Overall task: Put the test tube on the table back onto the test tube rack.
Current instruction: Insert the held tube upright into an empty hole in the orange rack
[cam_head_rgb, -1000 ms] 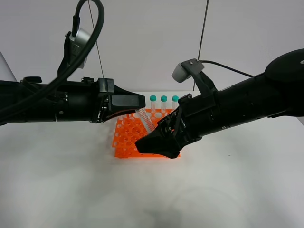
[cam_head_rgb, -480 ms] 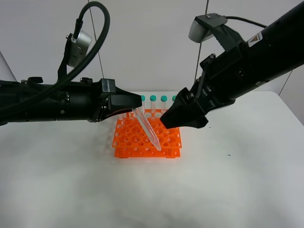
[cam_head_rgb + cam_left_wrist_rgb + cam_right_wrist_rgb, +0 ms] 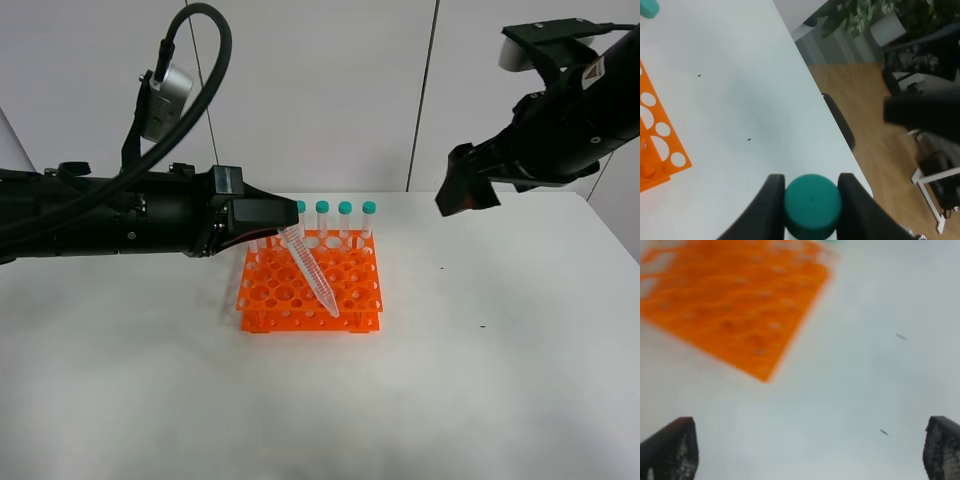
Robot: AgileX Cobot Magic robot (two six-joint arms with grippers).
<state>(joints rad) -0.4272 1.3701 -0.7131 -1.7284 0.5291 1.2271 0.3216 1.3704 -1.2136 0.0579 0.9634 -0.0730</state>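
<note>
My left gripper (image 3: 290,222) is shut on the teal cap of the test tube (image 3: 312,268). The tube slants down to the right, its pointed tip over the front right holes of the orange test tube rack (image 3: 270,290). In the left wrist view the teal cap (image 3: 812,205) sits between the two fingers (image 3: 771,200). Four other teal-capped tubes (image 3: 345,220) stand upright in the rack's back row. My right gripper (image 3: 462,195) is open and empty, high above the table (image 3: 450,380), to the right of the rack. The right wrist view shows the rack (image 3: 735,305) blurred.
The table's right edge (image 3: 815,85) runs near the rack in the left wrist view, with wooden floor, chair legs and plants beyond it. Small dark specks (image 3: 482,325) mark the tabletop right of the rack.
My right gripper has let go of the tube and risen up and to the right, away from the rack. The left gripper still holds the tube, whose tip now reaches the rack's front.
</note>
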